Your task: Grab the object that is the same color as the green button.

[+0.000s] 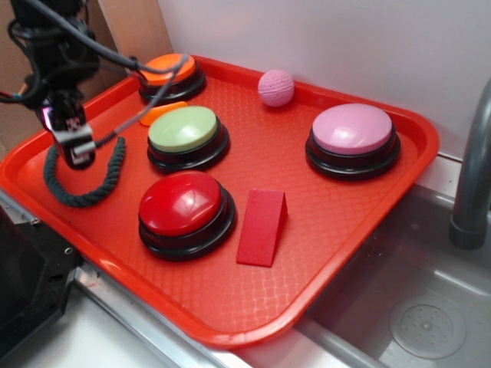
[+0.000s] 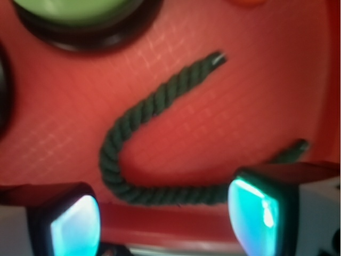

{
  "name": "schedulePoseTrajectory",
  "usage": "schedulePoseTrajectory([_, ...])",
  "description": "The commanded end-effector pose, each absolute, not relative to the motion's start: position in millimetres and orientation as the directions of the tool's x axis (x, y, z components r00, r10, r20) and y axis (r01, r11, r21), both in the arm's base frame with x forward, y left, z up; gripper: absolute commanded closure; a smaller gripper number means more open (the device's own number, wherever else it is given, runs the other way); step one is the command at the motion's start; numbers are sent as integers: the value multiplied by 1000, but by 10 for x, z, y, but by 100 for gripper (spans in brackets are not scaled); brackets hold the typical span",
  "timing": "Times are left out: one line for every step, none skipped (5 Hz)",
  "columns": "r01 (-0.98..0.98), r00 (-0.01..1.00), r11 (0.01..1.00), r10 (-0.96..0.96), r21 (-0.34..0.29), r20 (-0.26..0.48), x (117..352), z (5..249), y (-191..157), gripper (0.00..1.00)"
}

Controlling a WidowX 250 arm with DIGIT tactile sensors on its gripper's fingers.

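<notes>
A dark green twisted rope (image 1: 84,193) lies curved in a U on the red tray (image 1: 322,253) at its left side; in the wrist view the rope (image 2: 133,160) bends just ahead of my fingers. The green button (image 1: 184,130), pale green dome on a black base, stands to the rope's right, and shows as the green button (image 2: 74,13) at the top edge of the wrist view. My gripper (image 1: 77,153) hovers over the rope's left part. The gripper (image 2: 162,224) is open, its fingertips (image 2: 256,213) glowing cyan, nothing between them.
On the tray also stand an orange button (image 1: 170,73), a red button (image 1: 184,207), a pink button (image 1: 353,134), a red wedge (image 1: 262,226), a pink ball (image 1: 276,87) and a small orange piece (image 1: 163,113). A sink (image 1: 414,307) and grey pipe (image 1: 472,176) lie right.
</notes>
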State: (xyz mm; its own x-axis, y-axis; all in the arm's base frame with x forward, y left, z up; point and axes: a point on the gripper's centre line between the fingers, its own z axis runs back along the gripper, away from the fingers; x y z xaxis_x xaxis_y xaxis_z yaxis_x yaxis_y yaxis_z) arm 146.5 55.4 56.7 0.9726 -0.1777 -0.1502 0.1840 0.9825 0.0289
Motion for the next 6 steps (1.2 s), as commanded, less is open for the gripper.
schedulePoseTrajectory([237, 958, 971, -230, 21, -172, 1369, 277, 462, 0])
schedulePoseTrajectory([233, 956, 972, -224, 26, -192, 1318, 213, 427, 0])
schedulePoseTrajectory([212, 956, 977, -202, 23, -212, 1307, 147, 437, 52])
schedulePoseTrajectory([205, 955, 978, -191, 37, -227, 1308, 96, 442, 100])
schedulePoseTrajectory([214, 951, 976, -199, 42, -235, 1296, 67, 407, 100])
schedulePoseTrajectory([216, 951, 975, -199, 48, -238, 1293, 60, 387, 100])
